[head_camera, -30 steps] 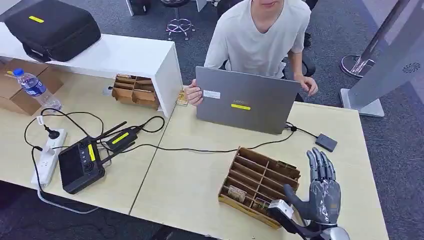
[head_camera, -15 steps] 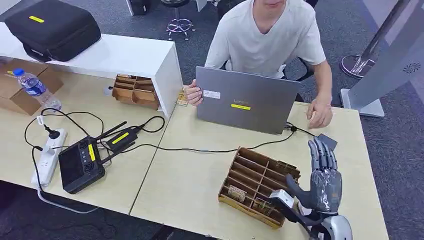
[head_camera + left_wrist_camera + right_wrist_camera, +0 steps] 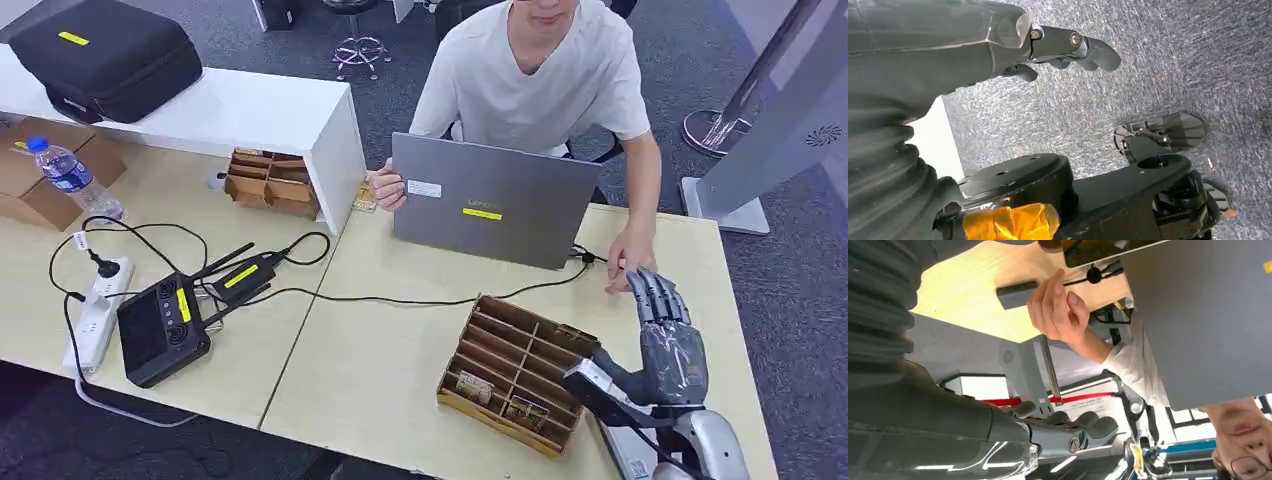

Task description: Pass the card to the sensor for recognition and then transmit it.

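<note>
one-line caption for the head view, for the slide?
Right hand raised open beside the card tray as a person's hand reaches in beside the laptop.

Before us, a person in a white T-shirt (image 3: 530, 75) sits behind a grey laptop (image 3: 490, 200); a water bottle (image 3: 68, 175), power strip (image 3: 97, 312) and black case (image 3: 105, 55) lie left.

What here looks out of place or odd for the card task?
The person's hand is on the table at the small dark sensor, right ahead of the right hand, whose fingers are spread with no card in them. The wooden tray of cards lies askew beside that hand.
</note>
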Motion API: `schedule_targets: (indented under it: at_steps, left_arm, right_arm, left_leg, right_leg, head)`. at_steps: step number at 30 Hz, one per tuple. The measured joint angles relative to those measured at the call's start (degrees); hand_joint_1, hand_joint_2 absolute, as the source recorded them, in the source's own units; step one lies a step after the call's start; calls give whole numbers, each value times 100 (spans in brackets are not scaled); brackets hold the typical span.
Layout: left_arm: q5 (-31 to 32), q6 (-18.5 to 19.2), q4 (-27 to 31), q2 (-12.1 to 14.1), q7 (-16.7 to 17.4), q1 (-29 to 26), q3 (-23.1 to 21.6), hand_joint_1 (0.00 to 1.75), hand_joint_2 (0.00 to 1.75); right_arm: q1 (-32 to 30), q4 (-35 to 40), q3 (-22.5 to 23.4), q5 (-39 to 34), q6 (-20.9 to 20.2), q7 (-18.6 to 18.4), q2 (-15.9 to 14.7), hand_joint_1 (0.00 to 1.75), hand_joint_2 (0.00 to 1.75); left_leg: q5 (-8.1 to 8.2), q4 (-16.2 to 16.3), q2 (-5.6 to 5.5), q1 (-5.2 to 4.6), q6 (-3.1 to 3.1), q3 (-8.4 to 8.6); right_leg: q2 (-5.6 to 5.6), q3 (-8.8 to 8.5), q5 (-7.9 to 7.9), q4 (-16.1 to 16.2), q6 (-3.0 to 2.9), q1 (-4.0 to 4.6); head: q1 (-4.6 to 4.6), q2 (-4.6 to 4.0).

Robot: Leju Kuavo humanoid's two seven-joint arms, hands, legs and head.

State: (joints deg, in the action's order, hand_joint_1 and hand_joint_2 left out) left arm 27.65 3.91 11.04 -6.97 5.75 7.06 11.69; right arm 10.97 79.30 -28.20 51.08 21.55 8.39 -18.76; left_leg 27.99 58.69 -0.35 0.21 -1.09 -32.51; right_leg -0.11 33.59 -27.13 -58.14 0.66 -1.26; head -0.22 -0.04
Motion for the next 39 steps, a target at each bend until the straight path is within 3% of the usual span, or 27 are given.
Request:
schedule_targets:
  at_steps: [17,38,39]
  left_arm:
    - [13,-39,0,-9,-39,-29,131,0,175]
    - [48,-35,2,-37,-42,-29,151,0,175]
    - [48,-35,2,-39,-42,-29,153,0,175]
  right_arm:
    - [179,282,-304,-127,-658,-242,-522,0,175]
    - [509,142,-649,-194,-752,-242,-542,0,175]
    - [512,135,-662,-194,-752,-242,-542,51,175]
  left_leg:
    - [0,0,1,1,0,0]
    - [0,0,0,1,0,-1]
    - [0,0,0,1,0,0]
  right_leg:
    - [1,0,0,-1,0,0]
    - [1,0,0,-2,0,1]
    - [1,0,0,-2,0,1]
  head:
    - [0,0]
    - [0,0]
    - [0,0]
